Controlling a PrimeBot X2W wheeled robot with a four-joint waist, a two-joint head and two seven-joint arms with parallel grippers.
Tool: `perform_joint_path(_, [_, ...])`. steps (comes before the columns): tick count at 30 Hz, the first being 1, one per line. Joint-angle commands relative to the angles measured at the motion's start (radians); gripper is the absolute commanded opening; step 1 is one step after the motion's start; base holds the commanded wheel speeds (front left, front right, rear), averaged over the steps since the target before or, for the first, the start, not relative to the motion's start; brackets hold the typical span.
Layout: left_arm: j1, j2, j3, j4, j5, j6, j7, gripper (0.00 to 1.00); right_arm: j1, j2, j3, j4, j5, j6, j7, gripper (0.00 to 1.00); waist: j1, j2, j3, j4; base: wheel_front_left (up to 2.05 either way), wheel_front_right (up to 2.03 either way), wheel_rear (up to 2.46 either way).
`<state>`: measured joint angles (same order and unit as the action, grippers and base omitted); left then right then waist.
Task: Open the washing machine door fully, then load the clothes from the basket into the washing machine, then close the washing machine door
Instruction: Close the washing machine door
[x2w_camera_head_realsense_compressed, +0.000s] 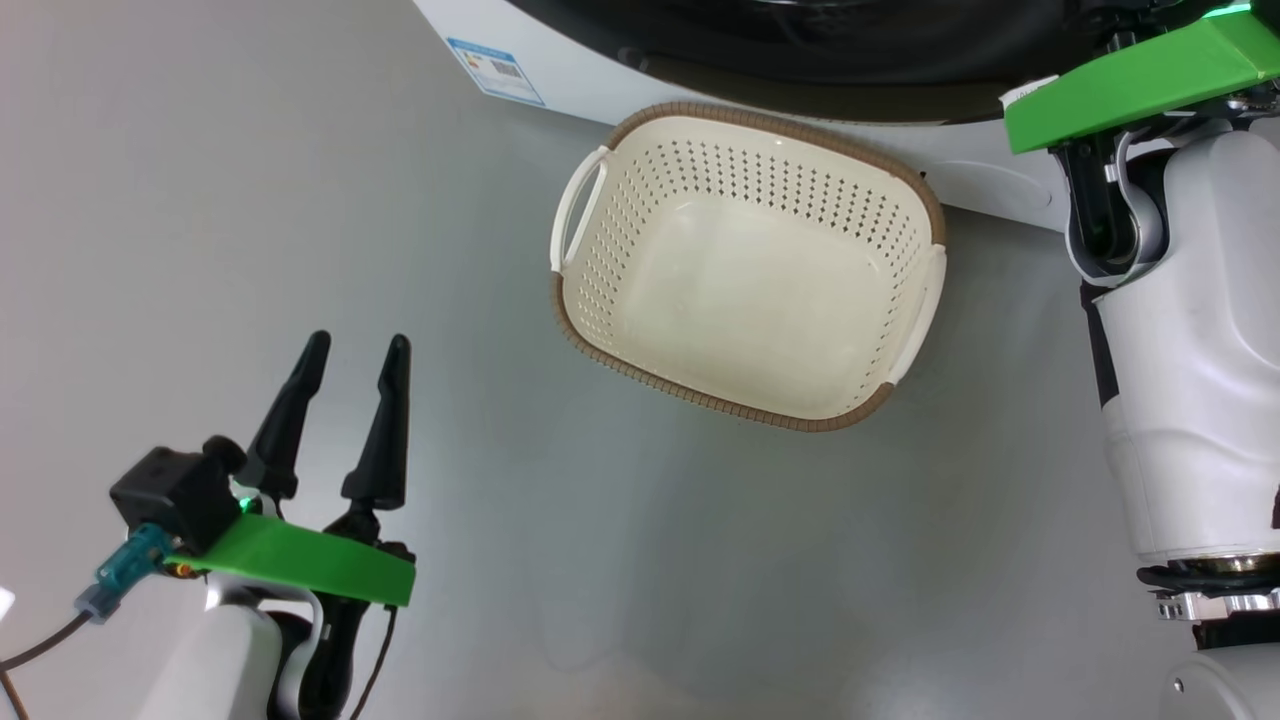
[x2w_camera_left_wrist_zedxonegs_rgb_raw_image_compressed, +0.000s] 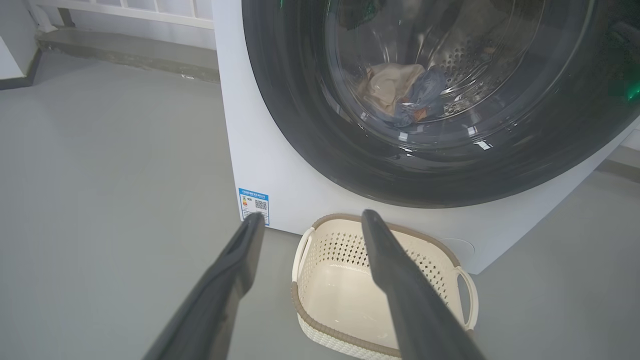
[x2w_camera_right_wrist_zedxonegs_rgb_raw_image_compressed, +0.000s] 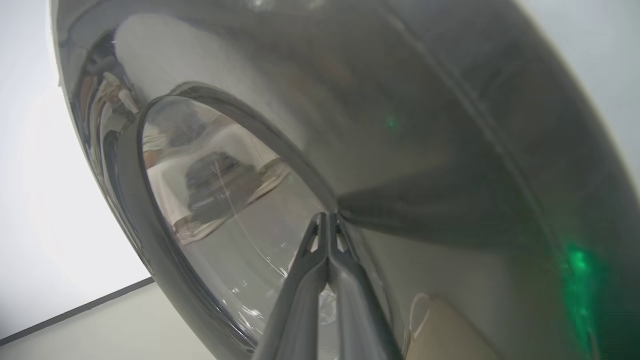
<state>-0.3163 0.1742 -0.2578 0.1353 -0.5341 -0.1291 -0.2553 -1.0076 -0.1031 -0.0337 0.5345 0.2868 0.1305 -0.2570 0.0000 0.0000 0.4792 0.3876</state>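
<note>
The washing machine (x2w_camera_left_wrist_zedxonegs_rgb_raw_image_compressed: 260, 150) stands white behind the basket (x2w_camera_left_wrist_zedxonegs_rgb_raw_image_compressed: 345, 337), which holds nothing. Its round black-rimmed door (x2w_camera_left_wrist_zedxonegs_rgb_raw_image_compressed: 310, 125) lies against the machine's front. Through the glass I see the clothes (x2w_camera_left_wrist_zedxonegs_rgb_raw_image_compressed: 400, 95), a cream piece and blue ones, in the drum. My left gripper (x2w_camera_left_wrist_zedxonegs_rgb_raw_image_compressed: 312, 216) is open and holds nothing; it hangs over the floor to the left of the basket (x2w_camera_head_realsense_compressed: 640, 200), away from it, and shows at the lower left (x2w_camera_head_realsense_compressed: 358, 348) of the head view. My right gripper (x2w_camera_right_wrist_zedxonegs_rgb_raw_image_compressed: 327, 216) is shut, tips at the door's black rim (x2w_camera_right_wrist_zedxonegs_rgb_raw_image_compressed: 425, 125) beside the glass.
Grey floor (x2w_camera_head_realsense_compressed: 600, 560) stretches around the basket. My right arm's pale forearm (x2w_camera_head_realsense_compressed: 1190, 400) and green plate (x2w_camera_head_realsense_compressed: 1130, 80) stand at the right, next to the basket. A blue label (x2w_camera_left_wrist_zedxonegs_rgb_raw_image_compressed: 253, 205) marks the machine's lower corner. A low ledge (x2w_camera_left_wrist_zedxonegs_rgb_raw_image_compressed: 125, 52) runs along the far wall.
</note>
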Motion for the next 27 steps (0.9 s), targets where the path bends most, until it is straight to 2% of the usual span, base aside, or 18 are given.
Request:
perform_joint_path(1, [-0.022,0.031,0.033,-0.023,-0.012,-0.002,-0.006,1.00,-0.032,0.022,-0.001,-0.024,-0.008,0.000,-0.005,0.00,0.0000,0.0000,0.004,0.002,0.00,0.00,0.00])
perform_joint_path(11, [-0.032,0.038,0.026,-0.019,-0.014,-0.002,-0.006,1.00,-0.045,0.031,-0.007,-0.024,-0.011,0.000,-0.005,0.00,0.0000,0.0000,0.005,-0.003,0.00,0.00,0.00])
perform_joint_path(21, [-0.016,0.045,0.030,0.009,-0.010,-0.002,-0.006,1.00,0.038,0.039,0.055,-0.012,0.008,0.000,-0.005,0.00,0.0000,0.0000,-0.042,-0.018,0.00,0.00,0.00])
perform_joint_path(22, [-0.013,0.047,0.032,0.012,-0.009,-0.002,-0.006,1.00,0.053,0.039,0.069,-0.011,0.010,0.000,-0.005,0.02,0.0000,0.0000,-0.049,-0.021,0.00,0.00,0.00])
perform_joint_path(23, [-0.009,0.048,0.034,0.016,-0.009,-0.002,-0.006,1.00,0.067,0.039,0.079,-0.012,0.014,0.000,-0.005,0.16,0.0000,0.0000,-0.056,-0.024,0.00,0.00,0.00])
perform_joint_path(24, [-0.005,0.050,0.036,0.020,-0.008,-0.002,-0.006,1.00,0.082,0.039,0.088,-0.012,0.019,0.000,-0.005,0.34,0.0000,0.0000,-0.064,-0.027,0.00,0.00,0.00])
perform_joint_path(26, [0.002,0.053,0.041,0.027,-0.006,-0.002,-0.006,1.00,0.111,0.040,0.098,-0.014,0.029,0.000,-0.005,0.50,0.0000,0.0000,-0.078,-0.034,0.00,0.00,0.00])
perform_joint_path(27, [0.010,0.057,0.046,0.035,-0.004,-0.002,-0.006,1.00,0.142,0.040,0.112,-0.012,0.036,0.000,-0.005,0.84,0.0000,0.0000,-0.094,-0.042,0.00,0.00,0.00])
